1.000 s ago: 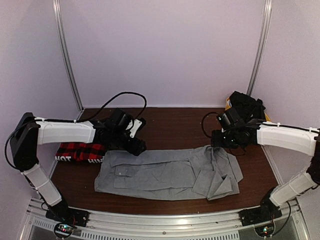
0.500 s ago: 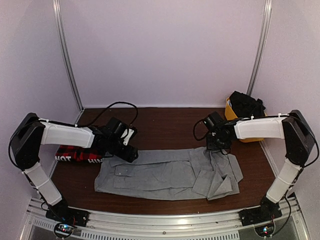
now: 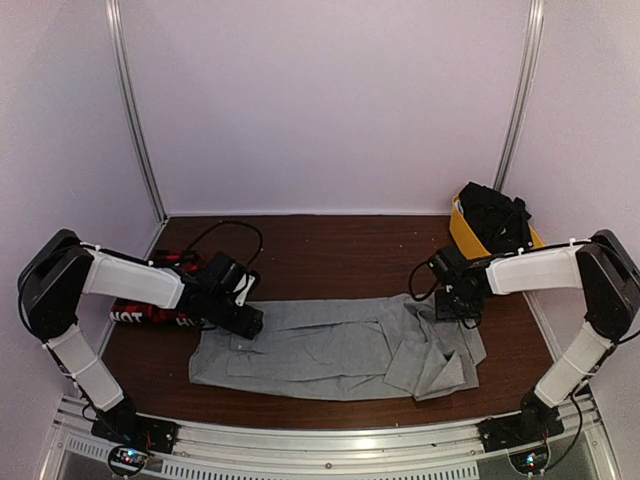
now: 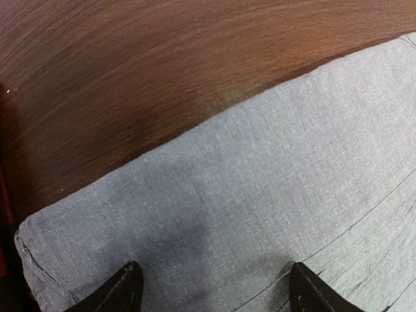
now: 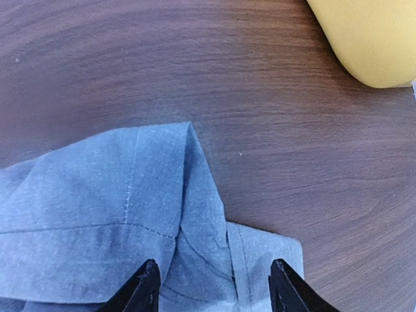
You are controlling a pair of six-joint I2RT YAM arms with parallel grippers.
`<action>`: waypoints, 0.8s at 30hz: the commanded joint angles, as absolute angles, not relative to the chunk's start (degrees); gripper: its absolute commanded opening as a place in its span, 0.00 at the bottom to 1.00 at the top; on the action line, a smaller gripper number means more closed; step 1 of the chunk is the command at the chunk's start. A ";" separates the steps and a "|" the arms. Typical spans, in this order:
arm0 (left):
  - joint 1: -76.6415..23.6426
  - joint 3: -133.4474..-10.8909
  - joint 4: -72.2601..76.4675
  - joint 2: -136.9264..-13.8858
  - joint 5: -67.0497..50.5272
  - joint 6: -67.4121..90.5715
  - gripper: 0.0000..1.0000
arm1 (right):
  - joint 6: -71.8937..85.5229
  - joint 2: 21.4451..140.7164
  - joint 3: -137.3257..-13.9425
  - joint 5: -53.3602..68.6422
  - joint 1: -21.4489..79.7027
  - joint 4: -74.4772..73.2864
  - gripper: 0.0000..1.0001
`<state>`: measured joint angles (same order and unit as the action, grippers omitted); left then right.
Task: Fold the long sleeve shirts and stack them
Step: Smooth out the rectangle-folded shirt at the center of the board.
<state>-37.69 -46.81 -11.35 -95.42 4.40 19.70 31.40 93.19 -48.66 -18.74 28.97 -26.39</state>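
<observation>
**Grey shirt laid crosswise, both grippers down at its far edge**

Grey shirt (image 3: 335, 348): spread on the table (image 3: 340, 250), nearer the near edge than the far one. Long axis runs left to right, parallel to the near edge. Left end lies flat, with a pocket showing close to it. Right end is rumpled, with loose flaps folded over one another. Which end carries the collar I cannot tell.

Plaid shirt (image 3: 150, 308): a folded red-and-black bundle at the left edge of the table, just beside the grey shirt's left end. White lettering faces the near side. The left arm hides part of it.

Left gripper (image 3: 245, 320): low over the far-left corner of the grey shirt. In the wrist view the gripper (image 4: 214, 292) has its jaws standing wide apart with flat grey cloth (image 4: 273, 195) between the tips; nothing pinched. Bare wood lies just beyond the cloth edge.

Right gripper (image 3: 462, 300): at the far-right end of the grey shirt. In the wrist view the gripper (image 5: 214, 289) has its jaws apart, straddling a stitched fold of cloth (image 5: 130, 195) that lies on the wood, not clamped.

Yellow bin (image 3: 458, 232): far-right corner of the table, dark cloth (image 3: 495, 215) heaped in it; its rounded corner (image 5: 370, 39) shows in the right wrist view, apart from the shirt.
</observation>
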 commanded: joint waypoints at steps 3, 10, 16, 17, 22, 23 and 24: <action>-37.18 -44.00 -9.73 -92.84 5.87 21.29 0.79 | 33.82 82.98 -45.75 -14.06 28.56 -21.29 0.60; -37.18 -42.28 -7.21 -90.27 4.09 21.62 0.79 | 36.42 80.09 -41.26 -3.61 28.70 -10.32 0.57; -37.10 -42.41 -7.21 -90.35 4.69 21.71 0.79 | 35.05 86.83 -42.91 -1.89 30.28 -6.65 0.52; -36.95 -42.45 -7.46 -90.54 4.99 21.77 0.79 | 34.56 88.28 -43.43 -2.70 30.56 -7.18 0.51; -35.83 -42.47 -8.57 -91.37 7.13 21.89 0.79 | 33.02 90.71 -43.94 -6.68 31.56 -10.91 0.47; -35.73 -42.61 -9.06 -91.54 8.05 21.86 0.79 | 32.82 90.63 -43.68 -7.75 31.71 -11.97 0.46; -35.69 -42.75 -9.53 -91.70 9.48 21.82 0.79 | 32.58 90.38 -43.34 -8.80 31.80 -13.04 0.46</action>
<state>-36.51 -42.74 -9.08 -91.26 5.63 21.39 34.06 90.80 -42.89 -4.16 31.03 -9.82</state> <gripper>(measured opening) 0.788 0.468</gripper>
